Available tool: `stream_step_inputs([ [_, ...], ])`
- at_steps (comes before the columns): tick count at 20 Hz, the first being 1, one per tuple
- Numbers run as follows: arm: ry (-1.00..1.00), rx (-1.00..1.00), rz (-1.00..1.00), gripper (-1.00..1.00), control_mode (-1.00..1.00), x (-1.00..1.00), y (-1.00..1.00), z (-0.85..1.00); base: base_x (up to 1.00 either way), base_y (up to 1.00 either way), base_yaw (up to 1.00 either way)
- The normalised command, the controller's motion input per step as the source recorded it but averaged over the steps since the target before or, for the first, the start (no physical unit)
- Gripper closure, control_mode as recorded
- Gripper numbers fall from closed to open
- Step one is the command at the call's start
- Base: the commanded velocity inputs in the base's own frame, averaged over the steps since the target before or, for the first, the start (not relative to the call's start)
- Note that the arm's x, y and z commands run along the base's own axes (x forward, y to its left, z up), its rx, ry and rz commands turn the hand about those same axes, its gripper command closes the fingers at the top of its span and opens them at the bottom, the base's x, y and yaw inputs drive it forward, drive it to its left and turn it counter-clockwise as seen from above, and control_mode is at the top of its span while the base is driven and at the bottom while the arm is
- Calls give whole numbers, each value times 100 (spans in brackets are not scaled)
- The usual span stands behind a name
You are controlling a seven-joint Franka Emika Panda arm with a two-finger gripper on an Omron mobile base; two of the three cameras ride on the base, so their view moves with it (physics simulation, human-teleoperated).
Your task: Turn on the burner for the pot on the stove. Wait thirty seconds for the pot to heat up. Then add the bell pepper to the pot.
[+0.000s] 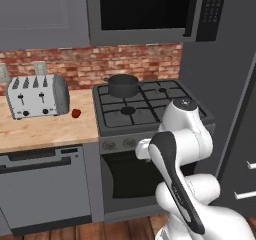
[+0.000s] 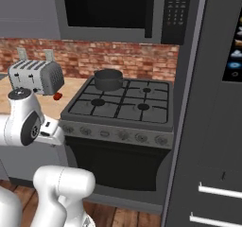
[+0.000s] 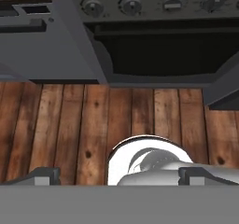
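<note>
The dark grey pot (image 1: 123,85) (image 2: 108,79) stands on the back left grate of the stove (image 1: 150,118) (image 2: 120,115); it covers the burner beneath it. On the wooden counter left of the stove lies the small red bell pepper (image 1: 76,113) (image 2: 57,96), just in front of the toaster. My gripper (image 3: 121,176) hangs low before the oven door and points down at the wooden floor. It is open, with its fingertips (image 3: 44,175) far apart and nothing held. The row of stove knobs (image 3: 130,4) (image 1: 123,144) (image 2: 124,135) lies above and ahead of it.
A silver toaster (image 1: 37,96) (image 2: 37,76) stands on the counter (image 1: 45,131) against the brick wall. A black microwave (image 1: 150,9) hangs over the stove. A dishwasher front (image 1: 45,186) sits left of the oven, and a tall dark cabinet (image 2: 208,126) rises to its right.
</note>
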Motion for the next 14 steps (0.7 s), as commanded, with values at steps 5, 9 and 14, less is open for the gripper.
stream_step_inputs([
  [5, -10, 0, 0, -100, -100, 0, 8, -14, 0, 0, 0],
  [9, -20, 0, 0, -100, -100, 0, 0, -18, 0, 0, 0],
  [14, -25, 0, 0, -100, -100, 0, 0, -20, 0, 0, 0],
])
